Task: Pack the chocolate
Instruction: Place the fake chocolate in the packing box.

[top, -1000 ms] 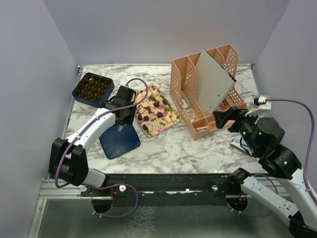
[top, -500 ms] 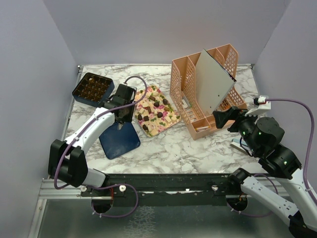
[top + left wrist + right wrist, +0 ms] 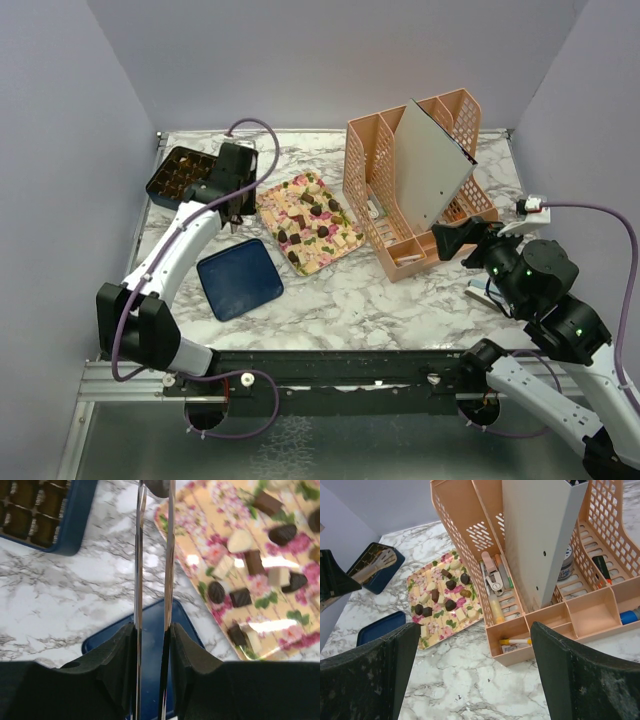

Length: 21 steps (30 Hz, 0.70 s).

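Note:
The chocolate (image 3: pixel 310 220) lies as several dark, tan and cream pieces on a floral tray (image 3: pixel 268 200) at mid-table; it also shows in the left wrist view (image 3: pixel 250 560) and the right wrist view (image 3: pixel 445 597). My left gripper (image 3: pixel 236 205) hangs between the tray and the dark blue gridded box (image 3: pixel 185 178). It is shut on metal tongs (image 3: pixel 140 555), whose blades run up to the top edge. A dark rounded shape sits at their tips; I cannot tell what it is. My right gripper (image 3: pixel 455 238) is open and empty, raised in front of the organizer.
A dark blue lid (image 3: pixel 240 278) lies flat near the left arm. A peach desk organizer (image 3: pixel 400 190) with a grey panel and small stationery stands right of the tray. Grey walls close in the table on three sides.
My left gripper has moved back and left with the tongs, from over the blue lid to beside the box. The lid now shows whole. The right arm has not moved.

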Tool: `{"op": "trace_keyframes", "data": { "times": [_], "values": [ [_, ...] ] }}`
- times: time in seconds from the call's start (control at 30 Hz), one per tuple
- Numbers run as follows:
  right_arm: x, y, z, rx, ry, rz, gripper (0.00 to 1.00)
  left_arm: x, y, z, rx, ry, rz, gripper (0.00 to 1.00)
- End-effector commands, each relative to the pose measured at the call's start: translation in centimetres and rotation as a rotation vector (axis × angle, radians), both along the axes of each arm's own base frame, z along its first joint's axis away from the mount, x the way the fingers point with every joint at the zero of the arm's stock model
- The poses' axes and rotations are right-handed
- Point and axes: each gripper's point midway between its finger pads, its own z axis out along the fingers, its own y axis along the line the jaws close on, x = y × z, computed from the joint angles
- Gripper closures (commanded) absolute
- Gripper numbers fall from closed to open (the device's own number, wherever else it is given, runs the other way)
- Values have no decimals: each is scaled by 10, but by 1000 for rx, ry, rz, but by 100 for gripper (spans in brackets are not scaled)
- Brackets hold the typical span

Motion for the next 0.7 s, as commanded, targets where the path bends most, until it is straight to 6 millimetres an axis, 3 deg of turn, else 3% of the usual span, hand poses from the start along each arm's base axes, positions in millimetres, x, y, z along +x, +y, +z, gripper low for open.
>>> {"op": "trace_keyframes", "data": {
  "times": [0.0, 0.3, 0.67],
  "values": [
    [-3, 2, -2, -4, 0, 23, 3, 33, 43, 13, -51, -51, 140, 70],
    [-3, 4, -5, 1, 3, 28, 3, 68, 110, 20, -68, -81, 310, 70],
    [-2, 4, -4, 10, 4, 21, 3, 107, 157, 11, -31, -77, 412, 69]
  ]
}}
